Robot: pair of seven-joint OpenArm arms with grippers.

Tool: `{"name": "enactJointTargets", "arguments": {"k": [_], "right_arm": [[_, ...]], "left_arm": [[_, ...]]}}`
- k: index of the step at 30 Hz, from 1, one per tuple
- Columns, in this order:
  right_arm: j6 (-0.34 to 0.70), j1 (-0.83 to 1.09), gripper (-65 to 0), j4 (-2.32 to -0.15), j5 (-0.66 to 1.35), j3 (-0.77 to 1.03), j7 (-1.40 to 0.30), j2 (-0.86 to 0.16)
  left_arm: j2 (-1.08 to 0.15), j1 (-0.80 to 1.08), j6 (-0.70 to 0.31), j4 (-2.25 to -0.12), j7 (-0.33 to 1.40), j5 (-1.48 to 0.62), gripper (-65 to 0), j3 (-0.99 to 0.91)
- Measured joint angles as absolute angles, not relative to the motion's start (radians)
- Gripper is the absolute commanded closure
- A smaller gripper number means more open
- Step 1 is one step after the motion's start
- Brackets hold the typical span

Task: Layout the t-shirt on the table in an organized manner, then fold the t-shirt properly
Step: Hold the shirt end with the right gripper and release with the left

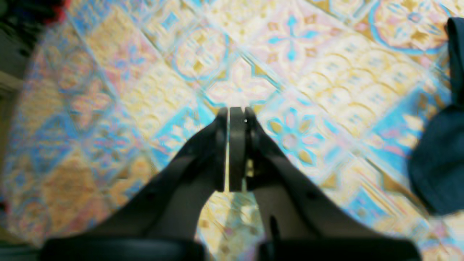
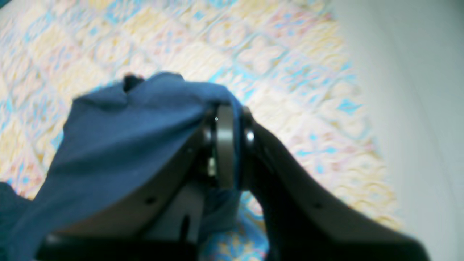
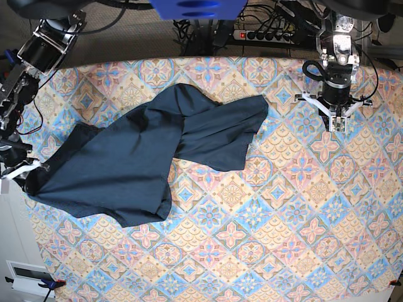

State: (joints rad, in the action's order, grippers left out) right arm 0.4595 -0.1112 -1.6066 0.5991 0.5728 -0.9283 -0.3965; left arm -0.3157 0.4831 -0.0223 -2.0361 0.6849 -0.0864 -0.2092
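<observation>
Across the table's (image 3: 264, 251) left half lies the t-shirt (image 3: 145, 157), crumpled — its long axis running diagonally from the near-left edge up toward the far centre. At that left edge the right gripper (image 2: 226, 145) pinches a fold of fabric. Well apart, the left gripper (image 1: 235, 148) hangs empty, jaws pressed together.

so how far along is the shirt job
Early. Done: nothing folded; the t-shirt lies crumpled and twisted on the table. In hand: the right gripper is shut on a shirt edge near the table's side, apparently spreading it. The left gripper is shut, empty, beside the shirt. Left: flattening, then all folds.
</observation>
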Motion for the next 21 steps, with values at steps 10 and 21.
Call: {"name": "enactJointTargets", "arguments": {"k": [10, 21], "right_arm": [[0.453, -0.072, -0.7, -1.59, 0.596, 0.725, -0.917, -0.397], [0.457, -0.055, -0.7, -1.575, 0.596, 0.72, -0.921, -0.391]], "left_arm": [[-0.35, 0.513, -0.019, -2.035, 0.692, -0.128, 0.0, 0.014], [-0.404, 0.45, -0.023, -2.017, 0.682, -0.129, -22.7, 0.286]]}}
